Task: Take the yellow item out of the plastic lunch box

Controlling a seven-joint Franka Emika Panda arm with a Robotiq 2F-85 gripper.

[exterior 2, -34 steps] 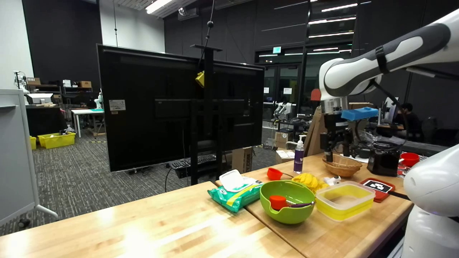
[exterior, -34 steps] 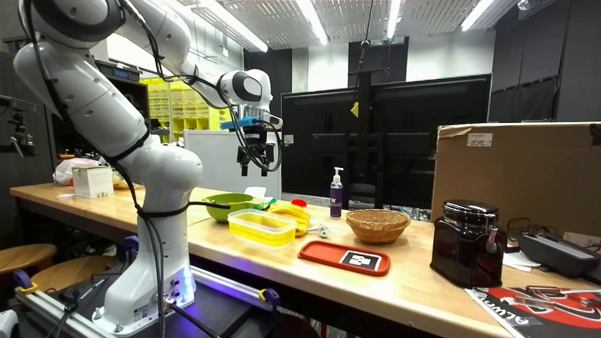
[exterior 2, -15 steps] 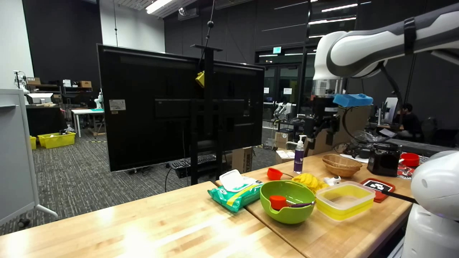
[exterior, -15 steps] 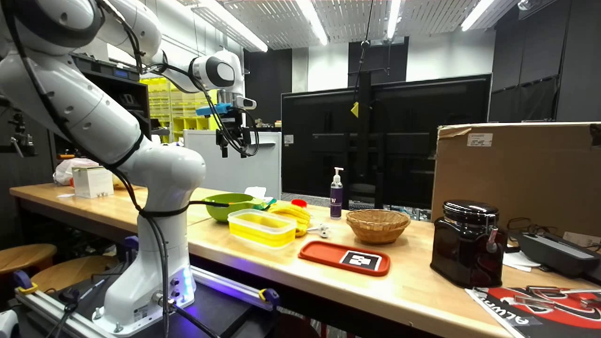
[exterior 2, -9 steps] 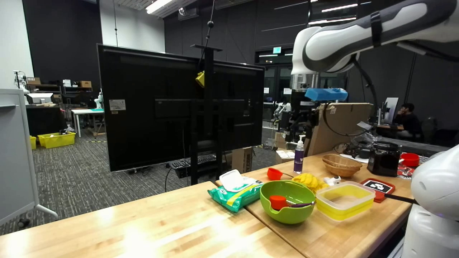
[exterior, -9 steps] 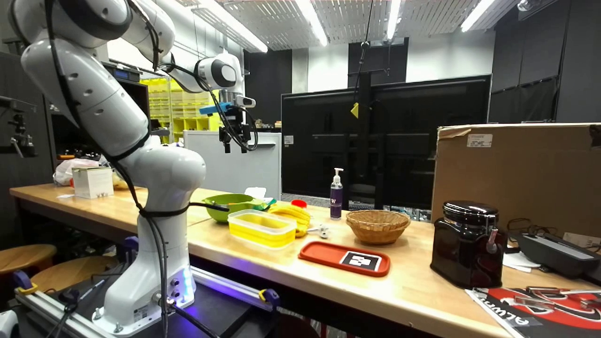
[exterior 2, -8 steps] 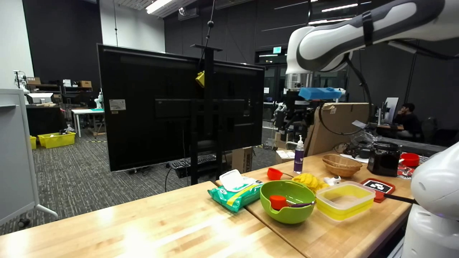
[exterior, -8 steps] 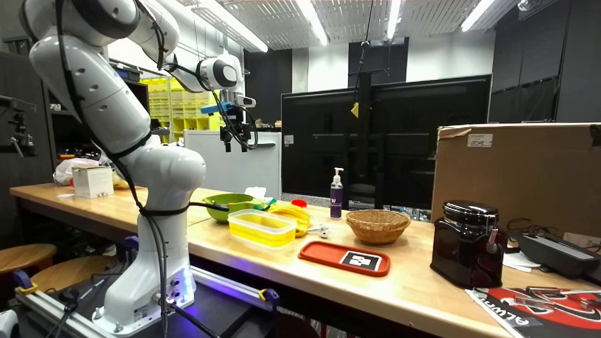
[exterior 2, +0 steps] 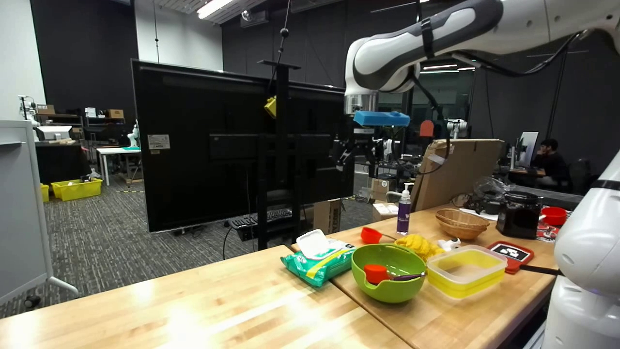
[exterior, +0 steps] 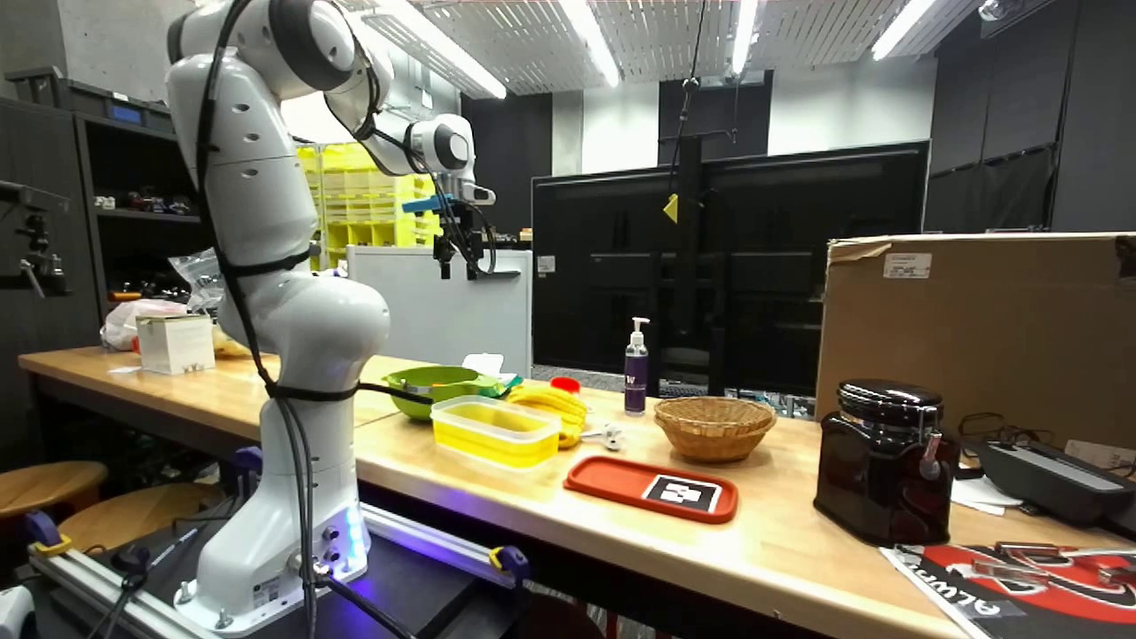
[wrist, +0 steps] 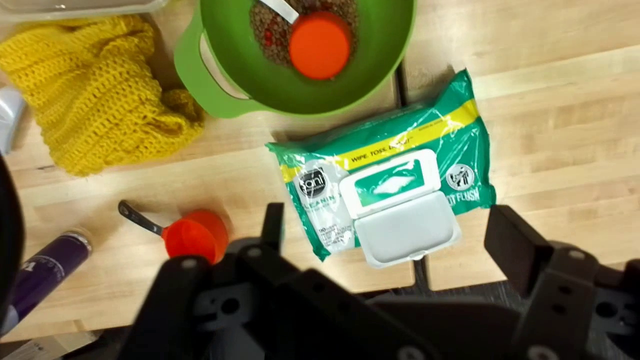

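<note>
gripper: fingers apart, hanging high over the table
yellow cloth: outside lunch box, just beside it; 10 o'clock of gripper in wrist view
green bowl: 11 o'clock, handle in line between gripper and lunch box; red cup inside
wipes pack: 12 o'clock, nearest, flipped open
red scoop: 9 o'clock
pump bottle: also 9, farther out

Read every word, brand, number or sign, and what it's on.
"WIPE. TOSS. D", then glare: wipes
"sani": wipes
"LEANIN": wipes
"90": wipes
"OT FLUSH": wipes
"W": bottle
"ALWA": printed sheet
Too small or blurred: other print on wipes, smaller box, labels on carton and screen, green sign.
</note>
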